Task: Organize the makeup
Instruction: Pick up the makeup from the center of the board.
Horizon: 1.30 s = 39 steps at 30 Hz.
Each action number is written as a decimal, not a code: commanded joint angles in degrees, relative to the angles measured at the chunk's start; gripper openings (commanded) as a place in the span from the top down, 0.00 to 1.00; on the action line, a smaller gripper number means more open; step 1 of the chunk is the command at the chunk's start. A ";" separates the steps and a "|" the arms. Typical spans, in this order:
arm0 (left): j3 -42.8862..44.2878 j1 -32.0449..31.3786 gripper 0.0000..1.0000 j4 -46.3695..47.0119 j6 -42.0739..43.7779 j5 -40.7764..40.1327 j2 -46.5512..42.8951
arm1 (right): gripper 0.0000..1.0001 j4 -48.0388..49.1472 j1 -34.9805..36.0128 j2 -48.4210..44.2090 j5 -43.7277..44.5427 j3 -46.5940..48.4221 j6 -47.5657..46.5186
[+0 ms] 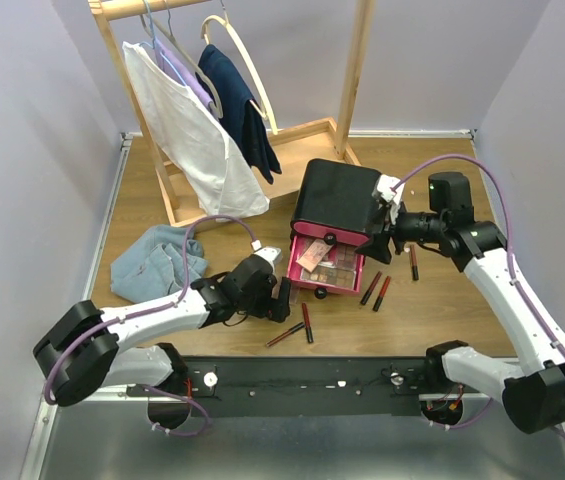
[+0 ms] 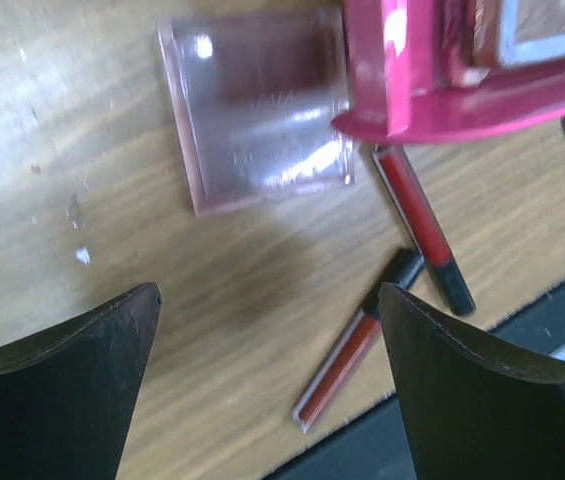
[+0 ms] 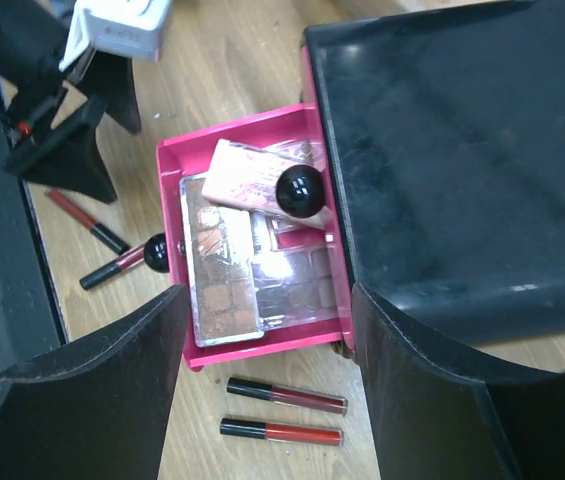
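A pink drawer [image 1: 345, 283] [image 3: 174, 165] stands pulled out of the black box [image 1: 337, 195] [image 3: 462, 150] and holds several pink-brown palettes [image 3: 224, 265], one tilted on top [image 1: 314, 255]. My right gripper [image 3: 270, 292] [image 1: 390, 218] hovers open over the drawer's right edge beside the box, with nothing in it. Two lip tubes [image 3: 284, 395] lie on the wood just below it. My left gripper [image 2: 267, 300] [image 1: 280, 298] is open low over the table. Ahead of it lie a clear pink palette [image 2: 262, 110] and two red lip tubes [image 2: 422, 225] [image 2: 357, 355] beside the drawer's corner [image 2: 462, 90].
A light blue cloth [image 1: 157, 262] lies at the left. A wooden clothes rack [image 1: 352, 60] with a white shirt [image 1: 187, 130] and a navy garment [image 1: 242, 110] stands at the back. Another lip tube [image 1: 414, 262] lies right of the box. The black base rail [image 1: 302, 385] runs along the near edge.
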 commanded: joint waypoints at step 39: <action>1.25 -11.42 0.02 11.84 -0.59 -26.46 18.70 | 0.24 4.28 -10.87 -5.96 -5.88 -4.46 5.58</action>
